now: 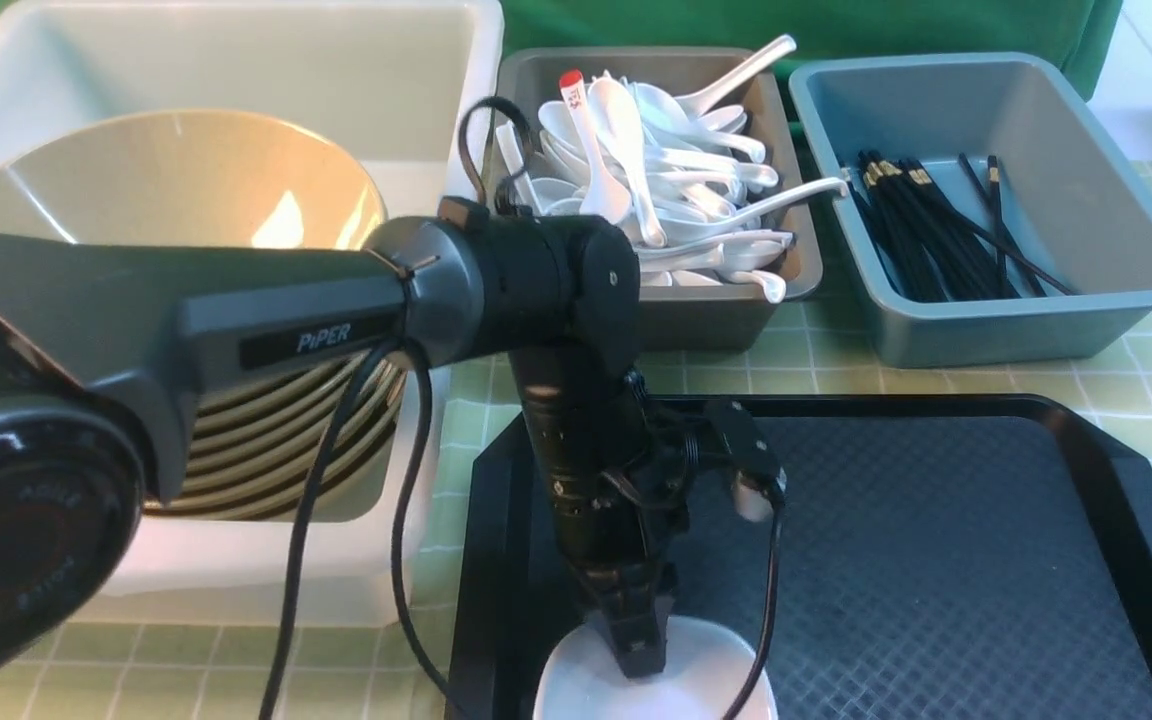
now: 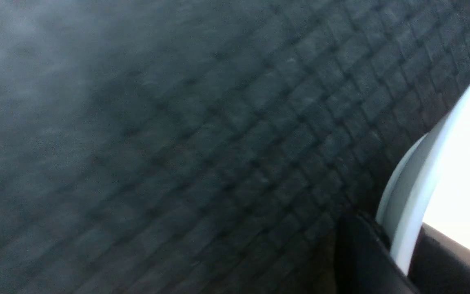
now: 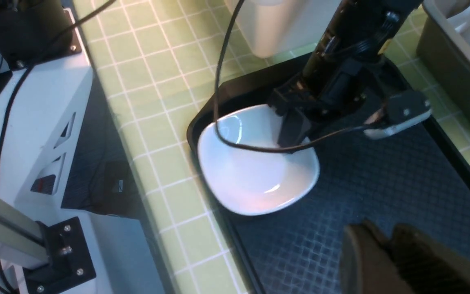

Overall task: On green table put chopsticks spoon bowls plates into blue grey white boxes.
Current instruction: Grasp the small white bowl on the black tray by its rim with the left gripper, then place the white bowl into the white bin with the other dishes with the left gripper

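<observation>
One plate (image 1: 711,680), rim clamped in L claw (image 1: 641,652); R claw (image 3: 386,245) can't tell. Next: lift into white tub (image 1: 236,590).

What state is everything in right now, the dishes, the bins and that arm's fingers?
plate: on the black tray, rim pinched by the left fingers.
left fingers: shut on the plate.
bowls: stacked, leaning inside the white tub.
red-tipped spoon: lying on all-white spoons in the grey bin.
chopsticks: lying in the blue bin.
</observation>
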